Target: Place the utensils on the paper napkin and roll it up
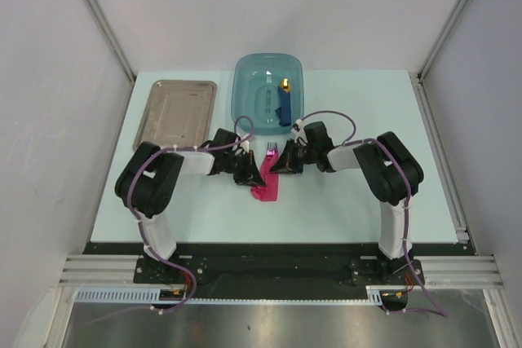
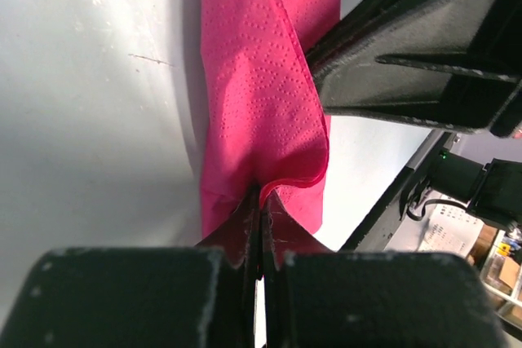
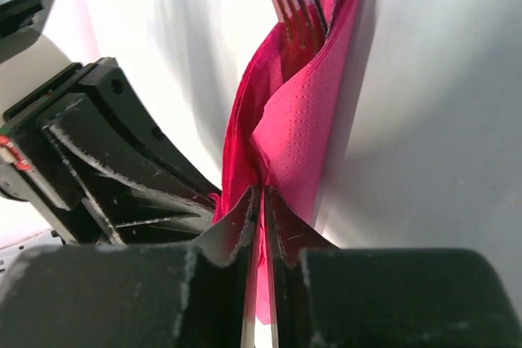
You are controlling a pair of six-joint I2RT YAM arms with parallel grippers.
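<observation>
The magenta-pink paper napkin (image 1: 269, 187) lies folded over the utensils at the table's middle. Only fork tines (image 1: 272, 150) stick out at its far end; the handles are hidden. My left gripper (image 1: 251, 175) is shut on the napkin's left edge, and the pinched fold shows in the left wrist view (image 2: 261, 120). My right gripper (image 1: 282, 165) is shut on the napkin's right edge (image 3: 298, 132), with the fork tines (image 3: 285, 2) poking out of the folds beyond it. The two grippers nearly touch.
A grey-brown metal tray (image 1: 175, 110) lies at the back left. A clear blue tub (image 1: 267, 87) at the back middle holds a chunky blue object with a yellow tip (image 1: 285, 102). White walls stand on both sides.
</observation>
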